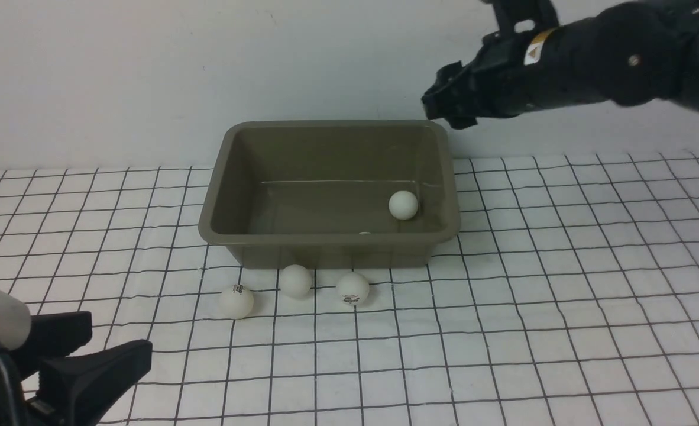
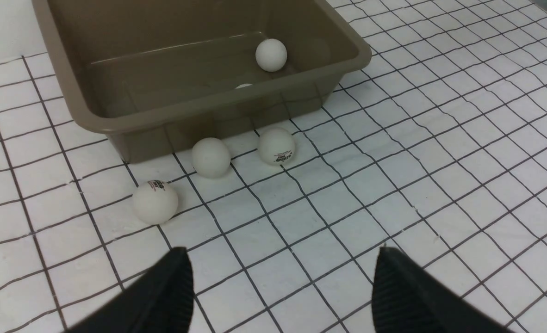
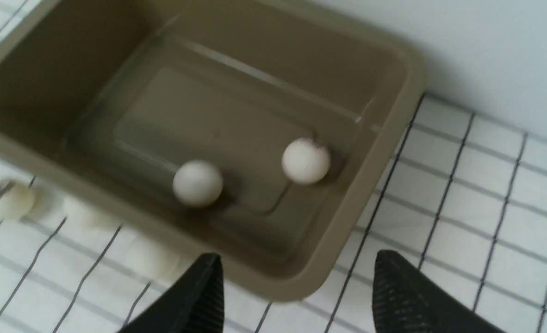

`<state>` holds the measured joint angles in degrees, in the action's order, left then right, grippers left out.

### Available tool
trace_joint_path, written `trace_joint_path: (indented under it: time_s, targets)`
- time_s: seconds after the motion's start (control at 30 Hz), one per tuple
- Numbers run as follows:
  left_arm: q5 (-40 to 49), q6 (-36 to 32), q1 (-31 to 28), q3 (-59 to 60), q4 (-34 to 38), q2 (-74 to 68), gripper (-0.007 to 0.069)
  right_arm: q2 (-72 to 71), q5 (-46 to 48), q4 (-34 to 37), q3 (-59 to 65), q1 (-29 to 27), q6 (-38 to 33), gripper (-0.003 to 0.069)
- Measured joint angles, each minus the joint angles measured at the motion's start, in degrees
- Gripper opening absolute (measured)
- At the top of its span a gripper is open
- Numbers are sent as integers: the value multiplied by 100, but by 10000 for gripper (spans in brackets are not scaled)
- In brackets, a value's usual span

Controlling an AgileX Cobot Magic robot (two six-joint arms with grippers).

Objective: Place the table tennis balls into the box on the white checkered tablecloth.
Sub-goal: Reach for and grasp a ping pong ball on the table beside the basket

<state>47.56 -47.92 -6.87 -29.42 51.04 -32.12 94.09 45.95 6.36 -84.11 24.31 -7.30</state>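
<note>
Two balls (image 3: 197,182) are lying inside the box (image 1: 225,171) on the cloth (image 1: 562,266), while three more balls (image 1: 295,280) are resting just before its near wall. The left gripper (image 2: 282,259) is hanging well above the cloth, off to the left of those three, jaws apart and empty; the right gripper (image 3: 296,256) is hovering above the box's right end, likewise spread, holding nothing.

Three balls (image 2: 211,157) on cloth (image 2: 394,138) beside box (image 2: 93,121), two more balls inside
</note>
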Motion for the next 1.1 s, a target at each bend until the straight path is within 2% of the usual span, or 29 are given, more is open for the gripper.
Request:
trace_joint_path:
  time_s: [0.2, 0.5, 0.67, 0.9, 1.1]
  targets:
    - [0, 0, 0, 0, 0, 0, 468, 94, 547, 506, 26, 369, -543, 395]
    - [51, 0, 0, 0, -5, 0, 468, 1146, 273, 672, 321, 1184, -659, 395]
    - [172, 0, 0, 0, -10, 0, 468, 1591, -117, 689, 337, 1244, -621, 395]
    - [172, -5, 0, 0, -10, 0, 468, 1649, -712, 935, 337, 1244, -448, 442]
    - [112, -15, 0, 0, -4, 0, 468, 1563, -553, 768, 341, 1244, -437, 444]
